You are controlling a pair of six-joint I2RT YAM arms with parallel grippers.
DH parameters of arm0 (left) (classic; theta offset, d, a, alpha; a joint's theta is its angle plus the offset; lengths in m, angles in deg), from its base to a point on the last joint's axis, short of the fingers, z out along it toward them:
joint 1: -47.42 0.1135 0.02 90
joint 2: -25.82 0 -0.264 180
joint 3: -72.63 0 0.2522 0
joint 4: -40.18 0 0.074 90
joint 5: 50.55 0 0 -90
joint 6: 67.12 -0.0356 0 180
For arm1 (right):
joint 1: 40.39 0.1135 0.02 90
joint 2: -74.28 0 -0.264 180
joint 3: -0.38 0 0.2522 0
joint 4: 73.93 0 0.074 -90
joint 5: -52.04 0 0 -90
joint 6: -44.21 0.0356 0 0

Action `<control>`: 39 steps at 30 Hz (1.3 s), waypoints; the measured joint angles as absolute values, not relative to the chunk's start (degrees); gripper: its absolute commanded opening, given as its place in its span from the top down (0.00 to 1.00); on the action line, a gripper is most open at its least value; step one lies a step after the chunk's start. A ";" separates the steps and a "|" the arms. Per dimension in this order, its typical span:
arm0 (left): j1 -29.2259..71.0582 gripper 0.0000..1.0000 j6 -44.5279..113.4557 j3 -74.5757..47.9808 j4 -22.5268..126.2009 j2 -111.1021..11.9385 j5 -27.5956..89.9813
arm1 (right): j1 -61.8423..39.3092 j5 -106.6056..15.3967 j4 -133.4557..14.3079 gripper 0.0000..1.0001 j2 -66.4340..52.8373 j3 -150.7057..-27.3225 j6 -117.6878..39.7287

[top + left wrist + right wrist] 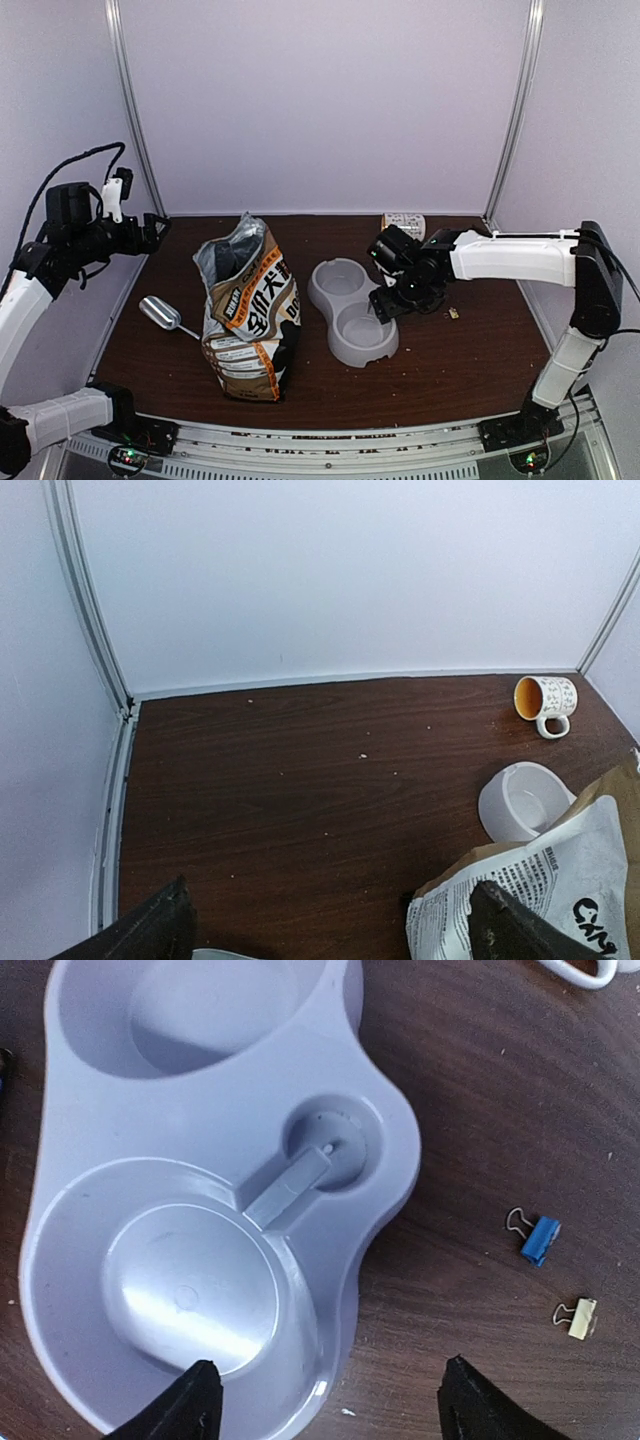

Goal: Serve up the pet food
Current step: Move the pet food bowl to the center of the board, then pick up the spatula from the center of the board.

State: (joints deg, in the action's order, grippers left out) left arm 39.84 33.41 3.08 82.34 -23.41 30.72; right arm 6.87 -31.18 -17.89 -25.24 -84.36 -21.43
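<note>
No pet food shows in any view; both wells of the grey double bowl (350,312) (200,1210) are bare. The printed paper bag (247,312) (545,895) stands left of the bowl, its top crumpled open. My right gripper (388,302) (330,1412) hovers low over the bowl's right side, open. One fingertip (190,1405) is over the near well and the other is over the table, so the jaws straddle the rim without holding it. My left gripper (152,235) (330,932) is raised high at the far left, open and empty.
A metal scoop (160,313) lies on the table left of the bag. A mug (405,223) (543,698) lies on its side at the back right. A blue binder clip (538,1238) and a yellow one (578,1317) lie right of the bowl. White walls enclose the table.
</note>
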 measured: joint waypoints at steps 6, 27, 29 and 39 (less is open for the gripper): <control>39.86 0.02 41.71 7.80 82.78 -19.87 36.89 | 6.87 -30.70 -17.87 0.21 -19.52 -85.48 -21.39; 56.06 0.25 70.04 41.09 78.58 -10.95 39.09 | 4.56 -34.17 -27.90 0.20 -2.14 -75.46 -20.95; 56.32 0.27 70.67 41.70 77.51 -11.69 39.29 | 4.25 -34.54 -28.53 0.20 -1.73 -75.14 -20.74; 57.83 0.42 71.20 41.75 70.10 -20.13 37.65 | 4.18 -35.59 -30.15 0.20 -0.94 -73.83 -19.58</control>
